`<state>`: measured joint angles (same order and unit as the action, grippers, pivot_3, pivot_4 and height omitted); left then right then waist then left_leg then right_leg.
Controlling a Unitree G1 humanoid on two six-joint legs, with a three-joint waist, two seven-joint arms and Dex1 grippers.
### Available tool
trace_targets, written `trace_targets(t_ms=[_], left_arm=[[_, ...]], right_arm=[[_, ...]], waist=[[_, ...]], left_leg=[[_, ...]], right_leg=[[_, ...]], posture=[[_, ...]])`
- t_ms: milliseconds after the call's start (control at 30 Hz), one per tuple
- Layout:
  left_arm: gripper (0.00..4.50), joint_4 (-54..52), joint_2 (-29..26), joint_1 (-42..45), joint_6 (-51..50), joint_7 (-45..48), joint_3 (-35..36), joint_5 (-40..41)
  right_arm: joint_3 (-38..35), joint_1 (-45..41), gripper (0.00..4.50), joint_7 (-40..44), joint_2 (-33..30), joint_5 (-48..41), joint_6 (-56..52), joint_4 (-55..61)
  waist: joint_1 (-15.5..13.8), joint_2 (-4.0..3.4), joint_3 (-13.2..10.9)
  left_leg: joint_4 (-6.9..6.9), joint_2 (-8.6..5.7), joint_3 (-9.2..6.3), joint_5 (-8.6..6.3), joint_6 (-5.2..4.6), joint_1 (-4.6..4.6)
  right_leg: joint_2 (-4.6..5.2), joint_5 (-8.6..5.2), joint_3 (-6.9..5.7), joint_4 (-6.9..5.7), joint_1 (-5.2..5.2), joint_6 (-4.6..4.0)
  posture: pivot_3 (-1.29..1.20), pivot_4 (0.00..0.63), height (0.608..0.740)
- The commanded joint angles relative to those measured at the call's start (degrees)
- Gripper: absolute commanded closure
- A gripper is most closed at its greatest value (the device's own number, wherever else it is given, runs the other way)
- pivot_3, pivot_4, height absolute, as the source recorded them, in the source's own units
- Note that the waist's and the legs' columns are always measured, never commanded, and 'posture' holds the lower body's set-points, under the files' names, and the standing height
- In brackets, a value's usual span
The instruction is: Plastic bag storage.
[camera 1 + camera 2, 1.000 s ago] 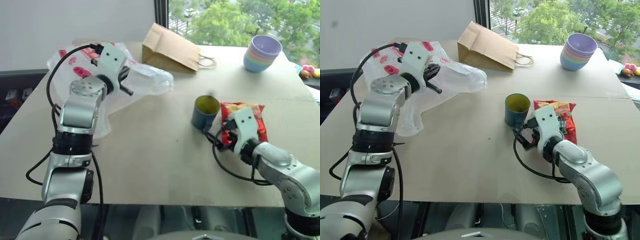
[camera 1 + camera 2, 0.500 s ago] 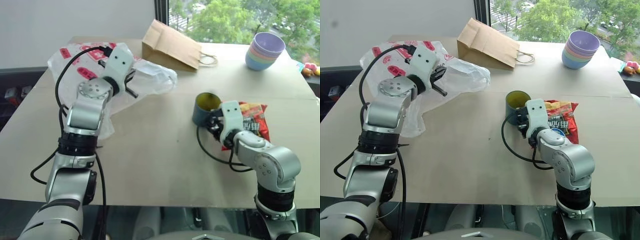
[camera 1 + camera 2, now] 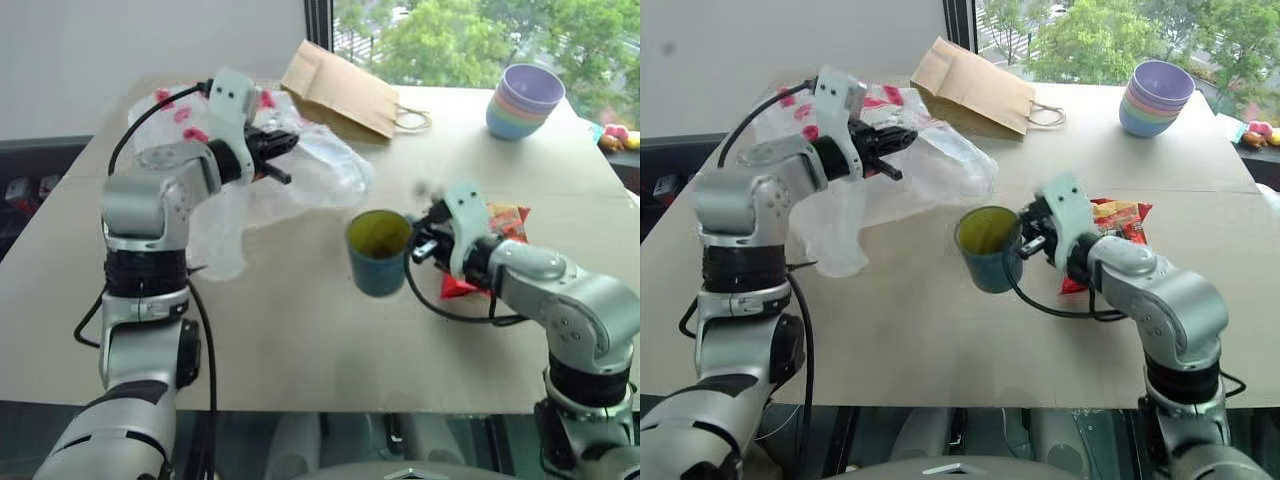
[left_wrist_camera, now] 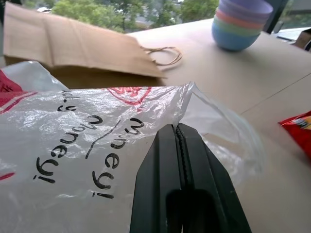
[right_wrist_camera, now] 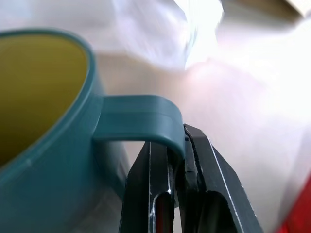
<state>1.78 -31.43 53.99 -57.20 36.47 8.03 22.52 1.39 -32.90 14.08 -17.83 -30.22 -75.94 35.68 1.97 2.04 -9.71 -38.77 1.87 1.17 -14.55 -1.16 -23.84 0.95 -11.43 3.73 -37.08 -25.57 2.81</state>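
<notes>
The left gripper (image 4: 177,133) is clamped tight on a fold of the plastic bag (image 4: 87,160), its two black fingers pressed flat together with the crinkly film pinched between them; the bag is translucent white with red pictures and dark lettering, and in the head views it hangs from the gripper (image 3: 890,150), lifted at that end, while the rest trails down onto the far left part of the table (image 3: 920,330). The right gripper (image 5: 177,145) is closed on the handle of a teal cup (image 5: 48,126) with a yellow inside, which it holds tilted near the middle of the table (image 3: 987,248). Just behind the right gripper (image 3: 1032,232) lies a red chip packet (image 3: 1118,228). Farther back, a brown paper bag (image 3: 975,88) with handles lies on its side beyond the plastic bag, and a stack of pastel bowls (image 3: 1156,98) stands at the far right.
</notes>
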Motion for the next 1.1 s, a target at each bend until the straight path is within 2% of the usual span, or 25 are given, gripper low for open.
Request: trace_targets(t_ms=[33, 300, 467, 567, 733, 967, 1100], left_arm=[[4.5, -3.58, 0.22, 2.2, -2.91, -0.01, 1.58, 3.51], [4.5, -6.94, 4.69, 3.8, -16.08, -4.23, 9.42, 14.49], [4.5, -8.86, 6.79, 4.36, -20.74, -7.57, 10.54, 17.58], [4.5, -11.03, 6.68, 3.58, -24.98, -7.71, 11.59, 20.72], [4.5, -11.07, 8.59, 4.62, -30.8, -10.22, 15.91, 24.25], [4.5, -8.15, 13.48, 6.77, -35.3, -17.14, 21.6, 26.66], [4.5, -5.35, 18.62, 9.04, -35.3, -24.03, 26.51, 31.57]], right_arm=[[2.52, -4.33, 4.47, -1.41, 2.55, 2.2, 2.96, -5.11], [4.46, -12.2, 4.47, -3.62, 12.37, 6.17, 11.26, -20.3], [6.97, -15.95, 4.47, -3.11, 17.31, 9.59, 18.62, -31.72], [4.17, -19.72, 4.47, -9.96, 19.18, 14.97, 25.38, -43.15], [1.1, -22.49, 4.47, -13.24, 20.5, 17.33, 31.22, -51.03], [-1.45, -26.93, 4.47, -13.37, 24.4, 18.06, 38.98, -58.94], [-0.85, -27.55, 4.47, -7.79, 27.18, 17.39, 46.88, -63.08]], waist=[[0.26, 0.0, 0.0], [0.5, -0.02, -0.01], [0.53, -0.02, -0.01], [0.45, -0.03, -0.02], [0.42, -0.03, -0.02], [1.45, -0.07, -0.04], [1.59, -0.07, -0.04]], left_leg=[[0.0, 0.0, 0.0, 0.0, 0.0, 0.01], [0.01, 0.0, 0.0, 0.0, 0.01, -0.03], [0.01, -0.02, -0.02, 0.0, 0.01, -0.02], [0.0, -0.05, -0.03, 0.03, 0.06, 0.0], [0.0, -0.1, -0.09, 0.07, 0.13, 0.01], [0.11, -0.09, -0.2, 0.08, 0.15, 0.07], [0.12, -0.09, -0.41, 0.09, 0.19, 0.07]], right_leg=[[0.0, 0.0, 0.0, -0.02, 0.0, 0.0], [0.01, 0.01, 0.01, -0.12, -0.1, -0.02], [0.04, 0.01, 0.0, -0.18, -0.1, -0.02], [0.07, 0.02, 0.01, -0.29, -0.1, -0.02], [0.14, 0.02, -0.03, -0.32, -0.1, -0.03], [0.12, 0.02, 0.01, -0.35, -0.13, -0.04], [0.16, 0.03, -0.01, -0.37, -0.13, -0.04]], posture=[[0.0, 0.15, 0.74], [0.0, 0.15, 0.74], [0.0, 0.15, 0.74], [0.0, 0.15, 0.74], [0.0, 0.15, 0.74], [0.0, 0.15, 0.74], [0.0, 0.15, 0.74]])
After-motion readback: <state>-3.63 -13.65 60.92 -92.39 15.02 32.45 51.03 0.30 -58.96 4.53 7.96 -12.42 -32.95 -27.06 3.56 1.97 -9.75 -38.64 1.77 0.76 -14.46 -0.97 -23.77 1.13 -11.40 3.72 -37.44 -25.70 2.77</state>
